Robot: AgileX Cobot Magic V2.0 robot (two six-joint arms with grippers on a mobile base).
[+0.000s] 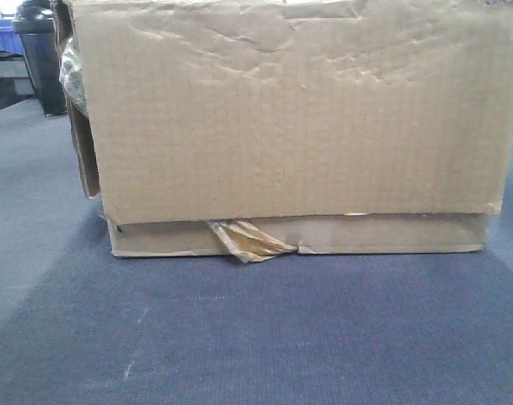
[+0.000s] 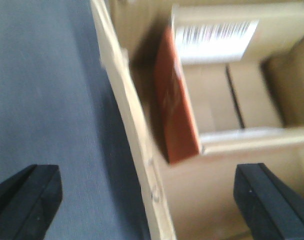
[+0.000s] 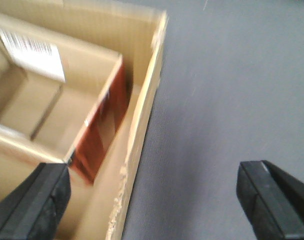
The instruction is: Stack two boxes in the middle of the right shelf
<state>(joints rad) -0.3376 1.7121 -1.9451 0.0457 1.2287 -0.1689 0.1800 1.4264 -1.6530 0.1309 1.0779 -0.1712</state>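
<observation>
1. Blue-grey carpet floor fills the scene, with a dark bin at the far left.
2. The large open box has a wrinkled flap hanging down its front, with torn tape below.
3. The left pincer and right pincer are both spread wide and hold nothing. Each straddles a side wall of the open box.
4. Inside the open box, blurred, is what seems to be a smaller carton with a barcode label.

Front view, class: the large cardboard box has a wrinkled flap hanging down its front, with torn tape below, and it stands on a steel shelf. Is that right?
Not quite. The large cardboard box does have a wrinkled flap hanging down its front, with torn tape below, but it stands on blue-grey carpet, not a steel shelf. The front view shows it.
</observation>
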